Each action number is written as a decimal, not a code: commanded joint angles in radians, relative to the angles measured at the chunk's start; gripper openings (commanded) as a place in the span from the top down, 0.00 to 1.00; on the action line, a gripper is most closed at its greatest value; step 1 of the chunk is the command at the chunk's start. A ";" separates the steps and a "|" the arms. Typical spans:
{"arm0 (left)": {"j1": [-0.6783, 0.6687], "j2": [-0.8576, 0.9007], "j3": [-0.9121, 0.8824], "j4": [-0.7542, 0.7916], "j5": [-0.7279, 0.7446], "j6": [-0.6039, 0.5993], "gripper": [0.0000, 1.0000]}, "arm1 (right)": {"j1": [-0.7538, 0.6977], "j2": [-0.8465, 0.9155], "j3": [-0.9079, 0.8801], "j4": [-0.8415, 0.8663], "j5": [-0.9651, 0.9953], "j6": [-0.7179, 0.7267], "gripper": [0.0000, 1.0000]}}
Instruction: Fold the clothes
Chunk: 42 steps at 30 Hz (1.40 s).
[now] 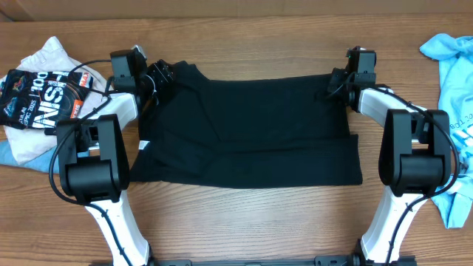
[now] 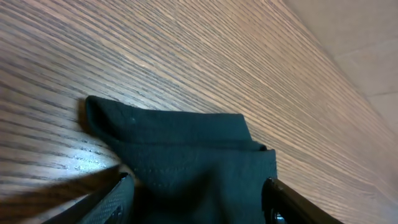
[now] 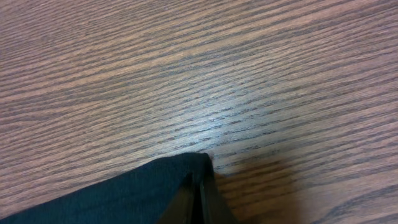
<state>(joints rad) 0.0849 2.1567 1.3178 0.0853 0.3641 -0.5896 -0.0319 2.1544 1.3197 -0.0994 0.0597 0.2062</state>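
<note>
Overhead view: black shirt lies flat at the worktop's centre. At its 10 o'clock corner the left tool straddles the fabric, jaws apart; at 2 o'clock the right tool pinches the corner.

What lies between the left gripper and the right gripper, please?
The black shirt fills that stretch, its far edge running from the left gripper to the right gripper, in the overhead view.

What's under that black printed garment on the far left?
The black printed garment lies on a white cloth; a light blue edge shows below that. Whatever else the pile covers is hidden.
</note>
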 commanded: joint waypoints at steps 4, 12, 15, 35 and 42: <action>-0.007 0.024 0.001 0.047 0.003 -0.021 0.66 | -0.002 0.013 0.000 -0.026 0.018 0.004 0.96; 0.001 0.022 0.013 0.072 0.088 -0.050 0.96 | -0.003 0.012 0.000 -0.039 0.018 0.004 0.96; 0.009 0.012 0.024 0.072 0.176 -0.050 0.96 | -0.012 0.003 0.006 -0.060 0.018 0.004 0.96; 0.009 -0.313 0.025 -0.302 0.266 0.161 0.96 | -0.060 -0.283 0.058 -0.323 0.079 0.003 0.96; 0.015 -0.398 0.025 -0.497 0.265 0.186 0.96 | -0.060 -0.298 0.058 -0.486 0.116 0.004 0.96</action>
<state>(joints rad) 0.0875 1.8126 1.3270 -0.3721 0.6117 -0.4442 -0.0853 1.8820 1.3598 -0.5556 0.1234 0.2062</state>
